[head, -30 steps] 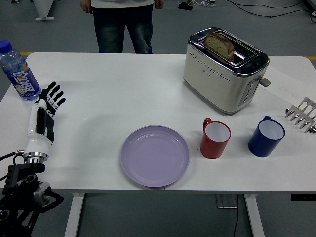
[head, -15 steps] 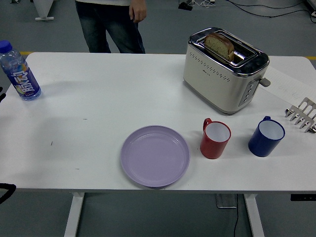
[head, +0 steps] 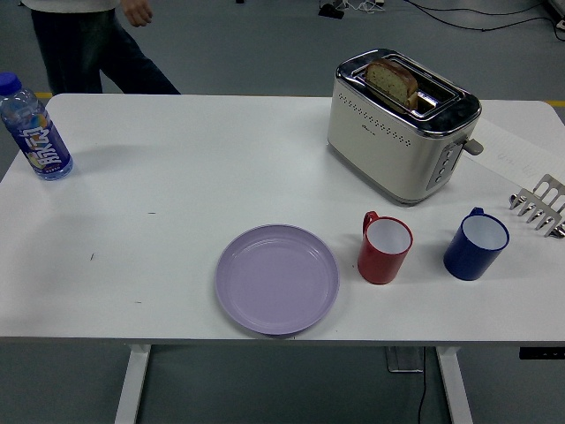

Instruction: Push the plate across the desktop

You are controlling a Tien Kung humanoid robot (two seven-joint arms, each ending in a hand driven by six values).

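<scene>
The plate (head: 277, 279) is lilac, round and shallow, and it lies flat and empty on the white table (head: 177, 177), close to the near edge and a little right of the middle. No robot hand appears in the head view, neither the left one nor the right one, so it is not possible to tell whether their fingers are wide, narrow or holding something. The plate looks like plastic or melamine, so it is probably light, stiff and not very fragile, and on this smooth top it should slide easily, perhaps too easily if it is hit hard. For a push no real grasp is needed; the best place for contact seems to be the raised rim, low on the side opposite to the wanted direction, with flat fingers and in line with the centre, because an off-centre push would likely turn it. Its near rim is just beside the table edge, so a push toward the near side could drop it. The red mug (head: 384, 247) stands near the plate on the right, apart from it, then the blue mug (head: 476, 244); the left and far-left area is more free. The toaster (head: 403, 121) with bread stands far right, a bottle (head: 33, 131) far left, and a person (head: 88, 44) stands beyond the far left corner.
</scene>
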